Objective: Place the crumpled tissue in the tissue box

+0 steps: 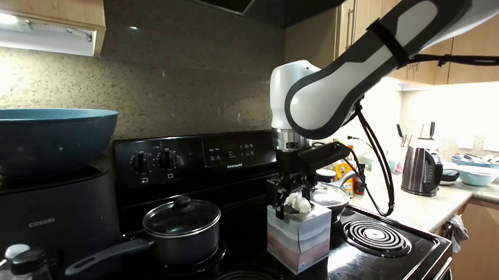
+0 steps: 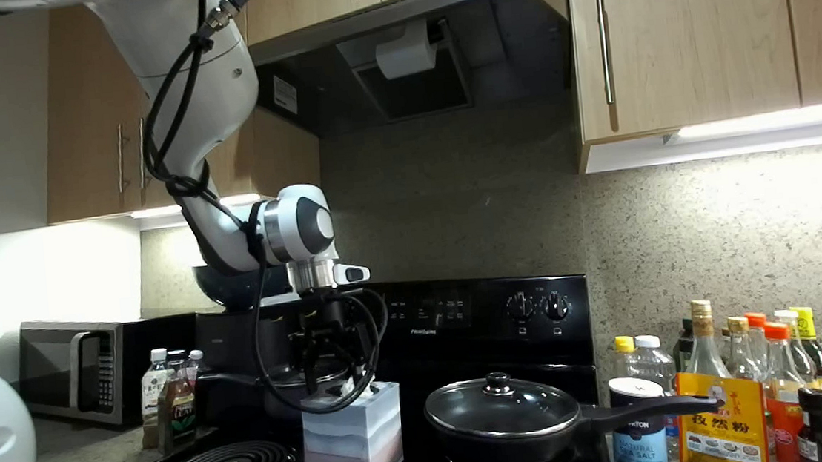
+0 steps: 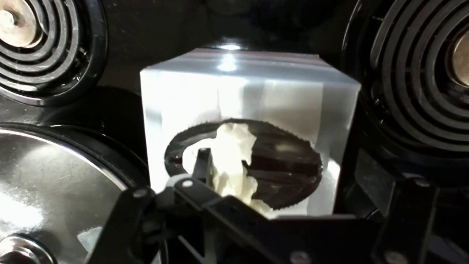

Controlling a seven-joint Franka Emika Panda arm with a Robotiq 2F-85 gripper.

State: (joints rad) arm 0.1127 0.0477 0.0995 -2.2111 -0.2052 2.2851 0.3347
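The tissue box (image 1: 285, 240) stands on the black stove (image 1: 353, 271) with its oval hole (image 3: 287, 165) facing up. The crumpled white tissue (image 3: 232, 150) sits at the hole, on its left side in the wrist view, and its top sticks up above the box. How deep it goes is hard to see. The gripper (image 1: 293, 203) is over the box, with its two fingers (image 3: 202, 165) spread wide apart. One finger is right by the tissue, and I can't tell if they touch. In an exterior view, a black lidded pot (image 1: 184, 237) is left of the box, and a lidded pan (image 1: 331, 196) is near its far side.
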